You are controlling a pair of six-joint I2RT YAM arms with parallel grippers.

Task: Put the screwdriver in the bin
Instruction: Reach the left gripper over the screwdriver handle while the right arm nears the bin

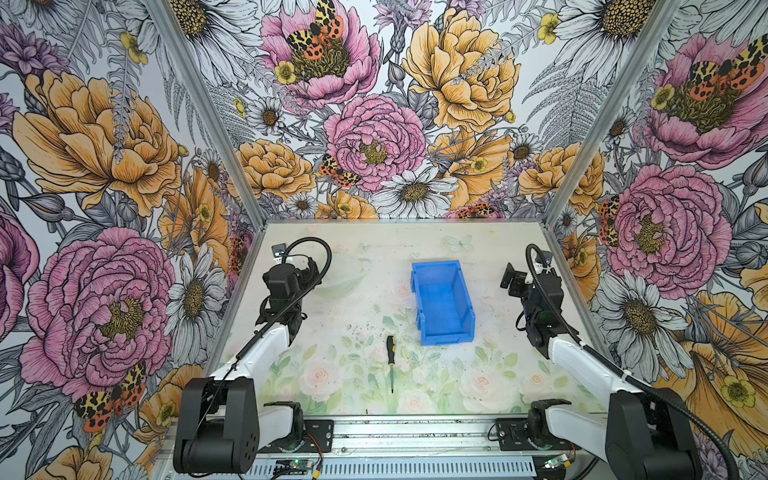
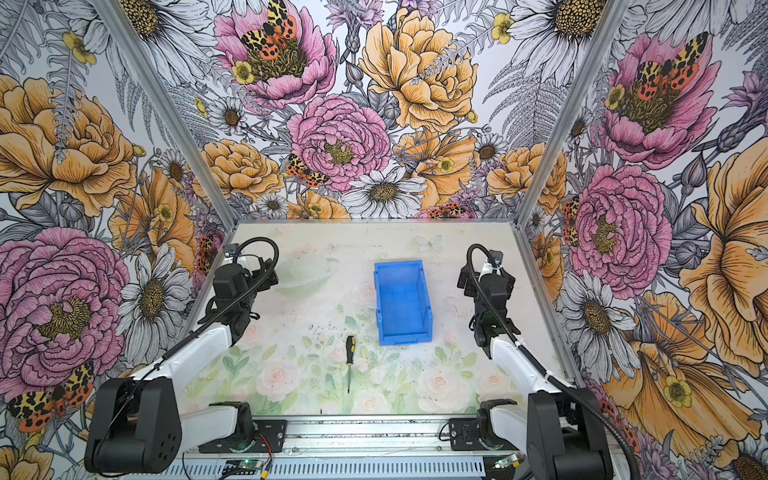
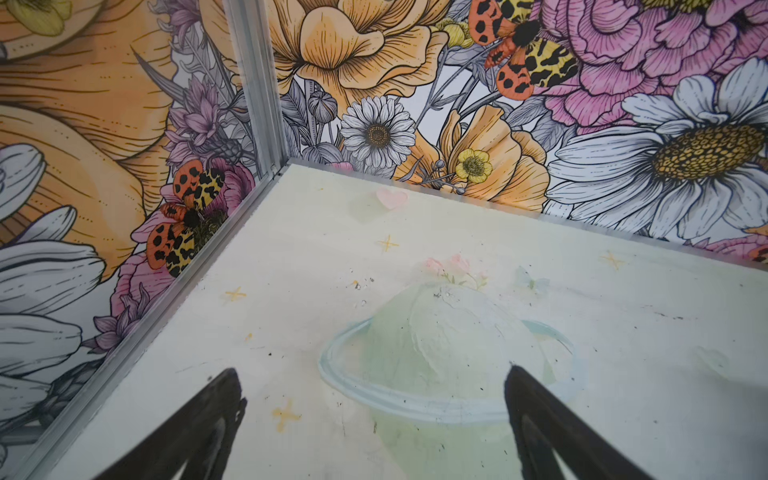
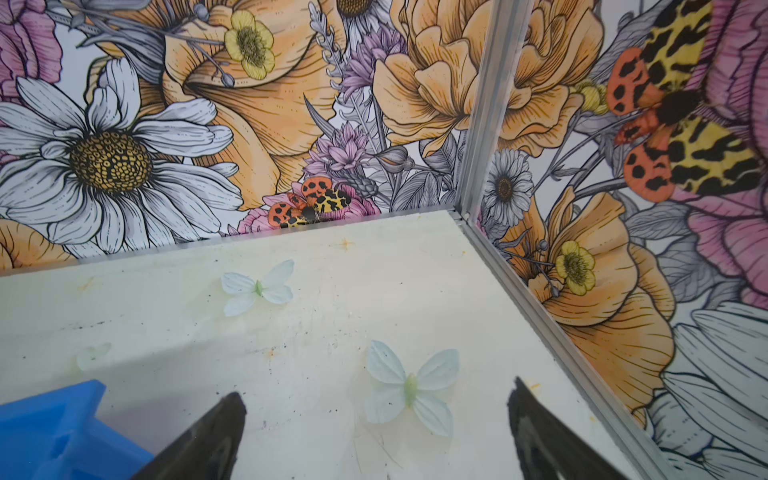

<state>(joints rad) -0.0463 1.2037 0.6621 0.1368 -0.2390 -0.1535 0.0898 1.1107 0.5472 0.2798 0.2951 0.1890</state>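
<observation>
My left tool [image 3: 372,372] hangs with its two black fingers spread wide and nothing between them. It is over the pale, flower-printed desk [image 1: 365,266], towards the desk's far left corner. In the left wrist view a faded printed ringed planet [image 3: 453,353] lies under the fingers.

My right tool [image 4: 376,390] is spread just as wide and also holds nothing. It points towards the far right corner, above a pale printed butterfly [image 4: 409,388].

The small slim screwdriver with the black-and-yellow handle and thin dark shaft [image 1: 391,362] [image 2: 349,362] lies flat on the desk in both top views. It is between my two arms and well apart from both tools. Its handle points away from my bases and its tip points towards the near edge.

The bright blue rectangular plastic bin [image 1: 447,337] [image 2: 405,338] stands upright just right of the middle, with its lowered front lip facing the near edge. The screwdriver is near that lip, just to its left, and does not touch it. One blue corner of the bin [image 4: 50,432] shows in the right wrist view, beside a finger.
</observation>
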